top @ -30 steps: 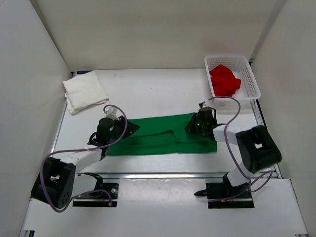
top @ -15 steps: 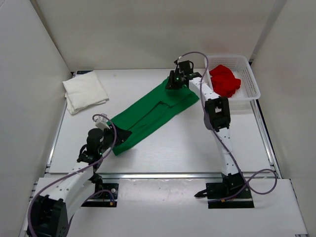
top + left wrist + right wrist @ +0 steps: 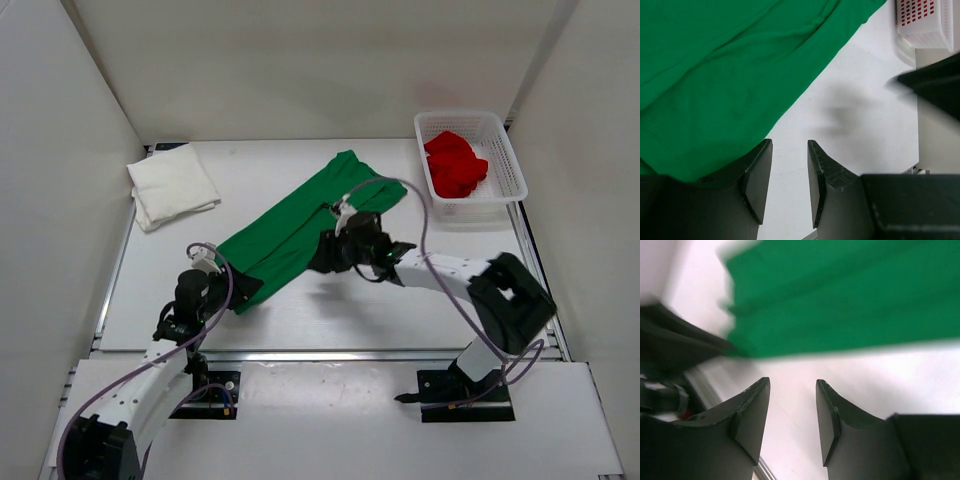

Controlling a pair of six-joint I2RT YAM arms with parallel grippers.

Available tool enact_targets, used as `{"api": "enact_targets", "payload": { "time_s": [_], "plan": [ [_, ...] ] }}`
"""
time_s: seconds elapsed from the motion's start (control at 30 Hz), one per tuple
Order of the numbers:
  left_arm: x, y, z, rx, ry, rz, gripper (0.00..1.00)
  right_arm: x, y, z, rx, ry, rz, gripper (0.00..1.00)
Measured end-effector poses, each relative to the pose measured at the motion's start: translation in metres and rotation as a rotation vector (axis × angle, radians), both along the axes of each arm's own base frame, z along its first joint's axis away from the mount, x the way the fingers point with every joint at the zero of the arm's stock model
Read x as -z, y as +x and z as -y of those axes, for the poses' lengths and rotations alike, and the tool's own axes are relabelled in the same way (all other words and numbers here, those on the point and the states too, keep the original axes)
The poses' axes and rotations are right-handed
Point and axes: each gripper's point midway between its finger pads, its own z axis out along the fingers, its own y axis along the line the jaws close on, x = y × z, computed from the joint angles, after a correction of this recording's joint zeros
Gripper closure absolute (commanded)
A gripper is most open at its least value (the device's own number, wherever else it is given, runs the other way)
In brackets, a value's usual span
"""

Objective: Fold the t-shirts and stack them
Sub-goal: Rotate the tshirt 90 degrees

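Note:
The green t-shirt [image 3: 300, 225] lies flat in a long diagonal strip from near left to far right. My left gripper [image 3: 244, 285] is open and empty at its near-left end; in the left wrist view the gripper [image 3: 788, 142] has bare table between its fingers, and the left finger is above the green t-shirt's [image 3: 725, 75] edge. My right gripper [image 3: 320, 256] is open and empty by the strip's near edge; its wrist view [image 3: 792, 381] shows the blurred green cloth [image 3: 840, 305] ahead. The white t-shirt [image 3: 172, 186] lies folded at far left. The red t-shirt [image 3: 455, 165] is bunched in the basket.
The white mesh basket [image 3: 505, 150] stands at the far right corner and shows in the left wrist view [image 3: 925, 20]. White walls close in the table on three sides. The metal rail [image 3: 330, 352] runs along the table's near edge.
My right arm drew back from the shirt's far end to the strip's near edge and holds nothing. The shirt's far end now lies flat. The left arm moved a short way.

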Motion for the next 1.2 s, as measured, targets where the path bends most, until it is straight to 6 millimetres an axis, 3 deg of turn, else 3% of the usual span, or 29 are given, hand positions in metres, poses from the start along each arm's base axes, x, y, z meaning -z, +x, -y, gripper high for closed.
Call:
{"api": "enact_targets", "payload": {
  "time_s": [0.03,0.1,0.13,0.2,0.37,0.47,0.6,0.67,0.7,0.8,0.87,0.93,1.0,1.1,1.17,1.2],
  "plan": [
    [-0.002,0.001,-0.001,-0.001,0.008,0.001,0.54,0.034,-0.012,-0.005,-0.007,-0.042,-0.073,0.59],
    [-0.010,0.004,-0.003,0.002,0.023,0.011,0.53,0.081,-0.034,-0.009,-0.013,-0.116,-0.176,0.58],
    [-0.015,0.007,-0.004,0.002,0.029,0.021,0.53,0.098,-0.044,-0.012,-0.011,-0.147,-0.217,0.58],
    [-0.025,0.010,-0.006,0.002,0.036,0.043,0.53,0.113,-0.053,-0.021,-0.011,-0.167,-0.248,0.56],
    [-0.026,0.010,-0.012,0.004,0.045,0.046,0.52,0.111,-0.046,-0.058,0.007,-0.116,-0.228,0.56],
    [-0.018,0.006,-0.007,0.035,0.061,0.021,0.51,0.114,-0.034,-0.074,0.031,-0.078,-0.238,0.75],
    [-0.011,0.001,0.000,0.074,0.074,-0.004,0.52,0.118,-0.020,-0.092,0.053,-0.043,-0.254,0.75],
    [-0.010,0.002,-0.002,0.070,0.076,-0.008,0.51,0.118,-0.014,-0.099,0.053,-0.036,-0.253,0.86],
    [-0.010,0.003,-0.003,0.065,0.076,-0.009,0.52,0.120,-0.013,-0.102,0.052,-0.036,-0.256,1.00],
    [-0.011,0.005,-0.005,0.061,0.082,-0.008,0.51,0.124,-0.010,-0.099,0.057,-0.031,-0.272,0.99],
    [-0.010,0.004,-0.003,0.069,0.085,-0.010,0.51,0.124,-0.013,-0.086,0.060,-0.028,-0.276,0.99],
    [-0.010,0.004,-0.001,0.079,0.090,-0.012,0.52,0.125,-0.022,-0.054,0.080,-0.042,-0.293,1.00],
    [-0.008,0.003,0.001,0.087,0.098,-0.015,0.51,0.126,-0.032,-0.007,0.120,-0.053,-0.309,1.00],
    [-0.003,-0.001,0.008,0.119,0.112,-0.028,0.51,0.125,-0.044,0.073,0.235,-0.053,-0.353,0.78],
    [0.004,-0.006,0.016,0.153,0.133,-0.046,0.51,0.121,-0.046,0.115,0.318,-0.039,-0.351,0.60],
    [0.008,-0.010,0.021,0.176,0.146,-0.056,0.50,0.118,-0.047,0.130,0.349,-0.032,-0.345,0.56]
  ]
}}
